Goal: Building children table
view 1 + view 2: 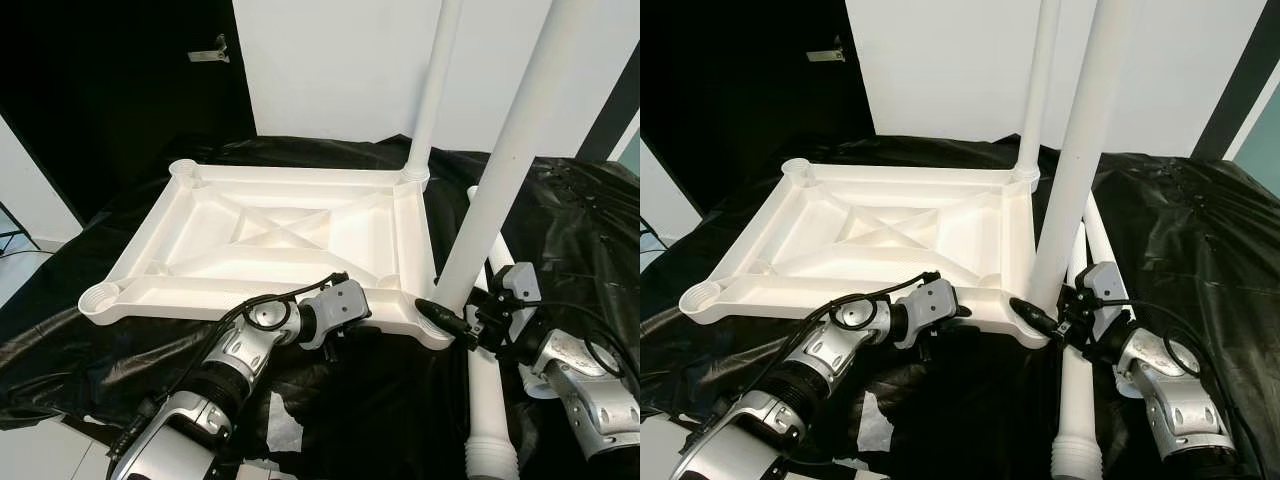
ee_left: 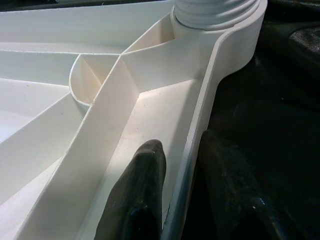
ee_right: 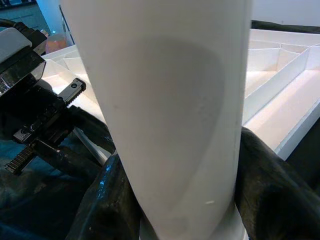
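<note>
right hand (image 1: 462, 322) is closed around upright white leg (image 1: 500, 170) at tabletop (image 1: 270, 240) near corner; left hand (image 2: 182, 175) pinches tabletop's near rim. tabletop lies upside down on black sheet (image 1: 590, 230).

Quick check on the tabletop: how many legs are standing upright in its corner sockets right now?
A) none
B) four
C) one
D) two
D: one leg stands in the far right socket and the leg held by the right gripper stands at the near right corner of the tabletop; both left sockets are open.
</note>
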Motion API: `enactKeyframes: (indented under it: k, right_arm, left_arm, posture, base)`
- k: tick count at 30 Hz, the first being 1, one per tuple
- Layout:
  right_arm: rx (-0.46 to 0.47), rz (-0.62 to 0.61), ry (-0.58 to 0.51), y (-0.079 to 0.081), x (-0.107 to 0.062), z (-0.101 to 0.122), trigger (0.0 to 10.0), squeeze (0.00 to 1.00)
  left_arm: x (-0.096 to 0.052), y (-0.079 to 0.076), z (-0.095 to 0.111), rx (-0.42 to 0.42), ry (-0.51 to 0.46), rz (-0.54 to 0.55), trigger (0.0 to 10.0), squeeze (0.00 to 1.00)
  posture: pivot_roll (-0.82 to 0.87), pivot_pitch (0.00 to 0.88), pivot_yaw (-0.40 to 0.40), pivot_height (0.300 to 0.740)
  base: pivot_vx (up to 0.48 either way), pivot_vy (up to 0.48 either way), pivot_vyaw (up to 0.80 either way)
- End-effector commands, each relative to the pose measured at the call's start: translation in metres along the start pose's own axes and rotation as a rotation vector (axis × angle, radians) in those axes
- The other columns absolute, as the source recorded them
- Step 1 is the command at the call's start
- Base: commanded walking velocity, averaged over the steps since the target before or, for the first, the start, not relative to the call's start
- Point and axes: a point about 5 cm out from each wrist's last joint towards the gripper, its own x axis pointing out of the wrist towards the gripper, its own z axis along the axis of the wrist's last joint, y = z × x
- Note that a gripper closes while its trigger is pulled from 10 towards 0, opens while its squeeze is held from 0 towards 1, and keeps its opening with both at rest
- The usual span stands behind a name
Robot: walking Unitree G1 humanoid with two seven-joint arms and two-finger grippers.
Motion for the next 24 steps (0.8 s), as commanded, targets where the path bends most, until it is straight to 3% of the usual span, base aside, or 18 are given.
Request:
enactKeyframes:
  k: [1, 3, 4, 5, 7, 8, 10, 16, 21, 24]
  right_arm:
    - [0.018, -0.147, -0.056, -0.004, -0.003, 0.002, 0.0, 0.00]
    - [0.018, -0.147, -0.056, -0.004, -0.003, 0.002, 0.0, 0.00]
    - [0.023, -0.253, -0.078, 0.004, -0.004, -0.002, 0.0, 0.00]
    - [0.023, -0.253, -0.078, 0.004, -0.004, -0.002, 0.0, 0.00]
    - [0.039, -0.451, -0.094, 0.027, -0.006, -0.013, 0.0, 0.00]
    - [0.039, -0.451, -0.094, 0.027, -0.006, -0.013, 0.0, 0.00]
    - [0.053, -0.570, -0.098, 0.041, -0.006, -0.017, 0.0, 0.00]
    - [0.060, -0.839, -0.102, 0.038, -0.010, -0.017, 0.0, 0.00]
    - [0.060, -0.868, -0.094, 0.039, -0.011, -0.018, 0.0, 0.00]
    - [0.063, -0.826, -0.094, 0.043, -0.008, -0.019, 0.0, 0.00]
  left_arm:
    - [0.004, -0.022, -0.035, -0.103, 0.133, -0.062, 10.0, 0.00]
    - [0.004, -0.022, -0.035, -0.103, 0.133, -0.062, 10.0, 0.00]
    - [0.004, -0.021, -0.035, -0.105, 0.132, -0.059, 10.0, 0.00]
    - [0.004, -0.021, -0.035, -0.105, 0.132, -0.059, 10.0, 0.00]
    - [0.004, -0.022, -0.035, -0.106, 0.132, -0.058, 10.0, 0.00]
    - [0.004, -0.022, -0.035, -0.106, 0.132, -0.058, 10.0, 0.00]
    - [0.004, -0.024, -0.036, -0.109, 0.131, -0.062, 10.0, 0.00]
    - [0.002, -0.023, -0.037, -0.113, 0.134, -0.056, 10.0, 0.00]
    - [0.002, -0.024, -0.038, -0.109, 0.137, -0.063, 10.0, 0.00]
    - [0.002, -0.024, -0.037, -0.107, 0.138, -0.065, 10.0, 0.00]
  posture:
    - [0.01, 0.000, -0.008, 0.740]
    - [0.01, 0.000, -0.008, 0.740]
    - [0.01, 0.000, -0.009, 0.740]
    - [0.01, 0.000, -0.009, 0.740]
    - [0.02, 0.000, -0.011, 0.740]
    - [0.02, 0.000, -0.011, 0.740]
    - [0.02, 0.000, -0.010, 0.740]
    - [0.02, 0.000, -0.006, 0.740]
    - [0.02, 0.000, -0.004, 0.740]
    - [0.02, 0.000, -0.002, 0.740]
  base:
    - [0.000, 0.000, 0.00]
    - [0.000, 0.000, 0.00]
    - [0.000, 0.000, 0.00]
    - [0.000, 0.000, 0.00]
    - [0.000, 0.000, 0.00]
    - [0.000, 0.000, 0.00]
    - [0.000, 0.000, 0.00]
    - [0.000, 0.000, 0.00]
    - [0.000, 0.000, 0.00]
    - [0.000, 0.000, 0.00]
